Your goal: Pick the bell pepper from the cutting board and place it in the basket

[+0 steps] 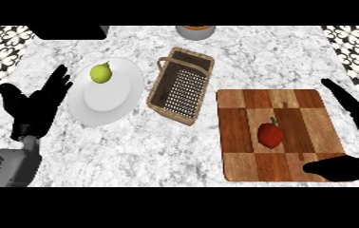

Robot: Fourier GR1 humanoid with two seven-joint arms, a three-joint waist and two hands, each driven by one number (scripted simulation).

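A red bell pepper [270,134] with a dark stem lies near the middle of the checkered wooden cutting board [242,160] at the right. A wicker basket [163,101] with a handle stands tilted in the middle of the counter, left of the board, with nothing in it. My right hand [335,167] comes in at the right edge, thumb over the board's lower right corner and fingers [342,99] straight along the board's right side; it is open and apart from the pepper. At the left edge my left hand [35,106] rests open, fingers up.
A white plate [105,103] with a green pear [101,72] on it lies between the left hand and the basket. A grey bowl [195,31] shows partly at the back edge. A dark object [70,31] sits at the back left.
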